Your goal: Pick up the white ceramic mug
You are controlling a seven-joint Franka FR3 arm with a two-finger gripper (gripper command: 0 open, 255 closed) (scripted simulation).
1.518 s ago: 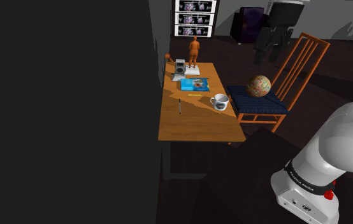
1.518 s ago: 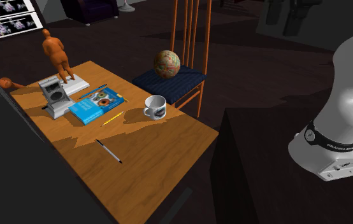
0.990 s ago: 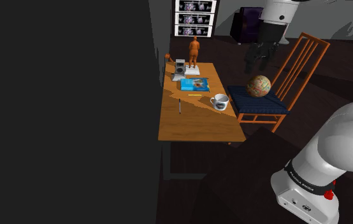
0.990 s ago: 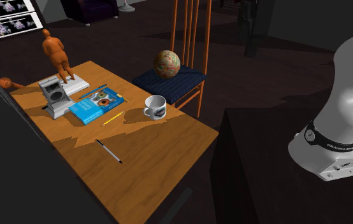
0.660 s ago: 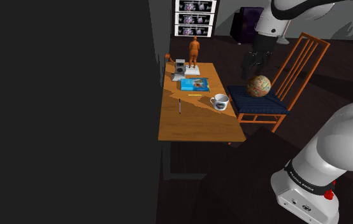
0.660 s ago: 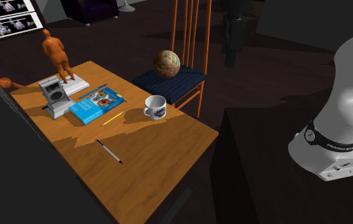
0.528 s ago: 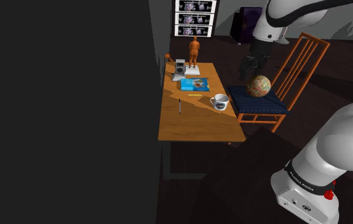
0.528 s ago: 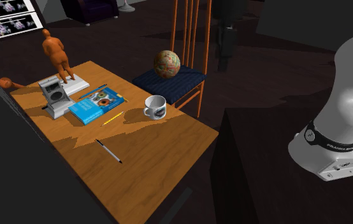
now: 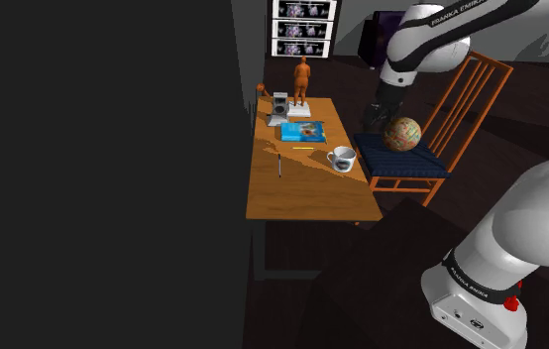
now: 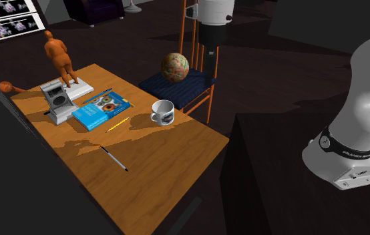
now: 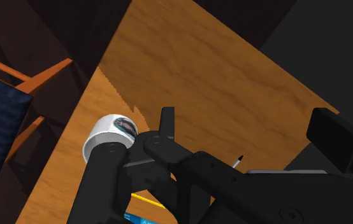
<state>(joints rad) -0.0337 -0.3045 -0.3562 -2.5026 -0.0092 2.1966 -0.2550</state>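
The white mug (image 9: 342,158) with a dark picture on its side stands upright near the wooden table's (image 9: 307,188) chair-side edge, also seen as the mug (image 10: 163,111). My black gripper (image 9: 373,118) hangs in the air above the chair's blue seat, beside the ball, up and to the shoulder view's right of the mug. In the second exterior view the gripper (image 10: 210,48) is well above and behind the mug. In the wrist view the gripper (image 11: 248,125) is open; the mug (image 11: 107,135) lies outside its fingers (image 11: 167,119), untouched.
A wooden chair (image 9: 461,104) with a patterned ball (image 9: 401,133) on its blue seat stands against the table. On the table lie a blue book (image 10: 101,109), a yellow pencil (image 10: 118,124), a pen (image 10: 114,159), an orange figurine (image 10: 59,58) and a small grey device (image 10: 57,101).
The arm has swung down and toward the shoulder view's left, bringing the gripper from high above the chair back to just above its seat, nearer the mug. The mug has not moved.
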